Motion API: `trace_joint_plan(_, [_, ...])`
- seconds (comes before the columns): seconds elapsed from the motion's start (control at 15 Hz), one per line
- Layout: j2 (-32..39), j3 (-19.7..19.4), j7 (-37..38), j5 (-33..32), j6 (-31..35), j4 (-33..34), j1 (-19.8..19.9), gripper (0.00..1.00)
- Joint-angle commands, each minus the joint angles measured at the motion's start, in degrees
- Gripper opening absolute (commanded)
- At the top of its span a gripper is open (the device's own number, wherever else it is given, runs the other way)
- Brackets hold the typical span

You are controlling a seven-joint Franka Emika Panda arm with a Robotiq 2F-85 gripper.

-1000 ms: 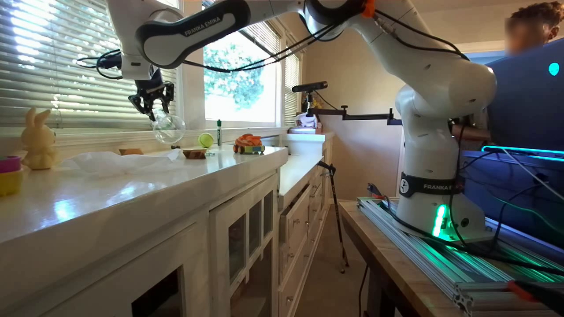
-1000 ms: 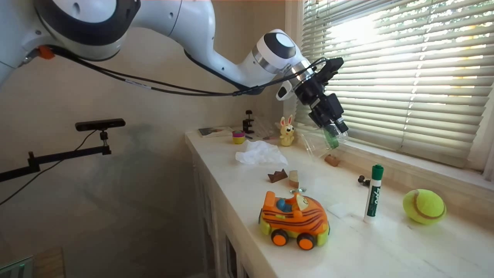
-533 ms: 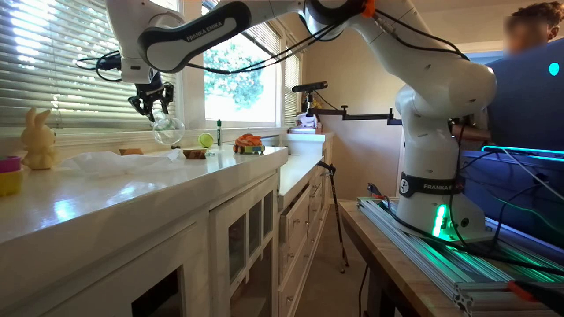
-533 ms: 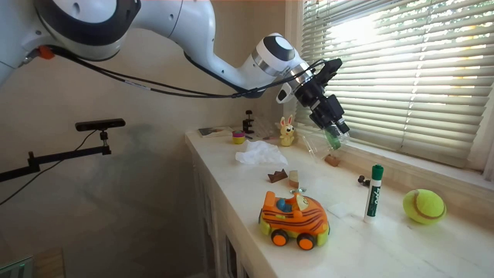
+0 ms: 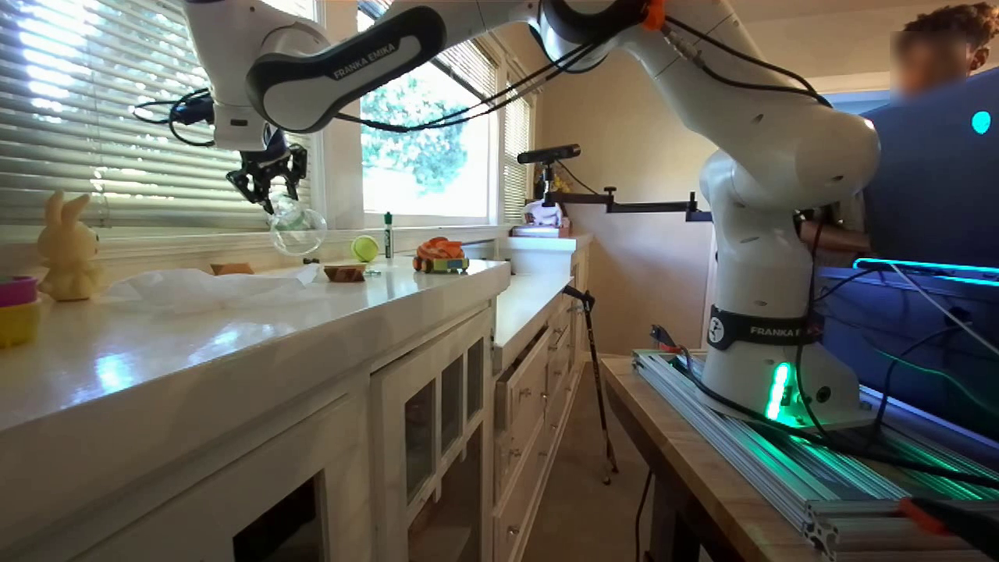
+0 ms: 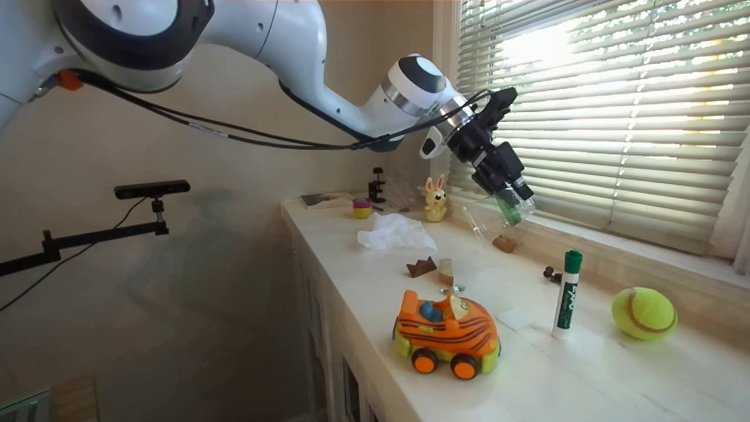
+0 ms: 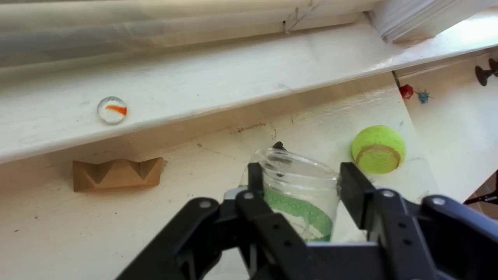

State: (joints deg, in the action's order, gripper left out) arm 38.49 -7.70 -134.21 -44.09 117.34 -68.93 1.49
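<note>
My gripper (image 5: 282, 201) is shut on a clear plastic cup (image 5: 299, 234) with a green band. In the wrist view the cup (image 7: 301, 206) lies between the two black fingers (image 7: 299, 171), which touch its sides near one rim. In an exterior view the gripper (image 6: 518, 193) holds the cup (image 6: 481, 220) tilted above the counter, close to the window sill. A brown zigzag block (image 6: 504, 244) lies on the counter just below the cup; it also shows in the wrist view (image 7: 116, 175), left of the fingers. A small dark object (image 7: 278, 145) is partly hidden behind the cup.
On the white counter (image 5: 187, 375) stand a tennis ball (image 6: 644, 313), an upright green-capped marker (image 6: 566, 299), an orange toy car (image 6: 448, 334) and a yellow rabbit (image 6: 435, 202). Crumpled white sheet (image 6: 397, 232) and brown blocks (image 6: 422, 267) lie nearby. A glass disc (image 7: 112, 110) sits on the sill.
The gripper, with the cup in it, has shifted a little right in an exterior view. The other things have not moved.
</note>
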Motion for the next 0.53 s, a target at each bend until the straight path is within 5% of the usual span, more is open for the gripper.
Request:
trace_joint_plan(0.0, [-0.69,-0.06,2.47,-2.44,1.53,-1.72,-0.22,0.27])
trace_joint_plan(0.47, [-0.76,0.46,1.84,-1.58,1.30,-1.79,0.11,0.27])
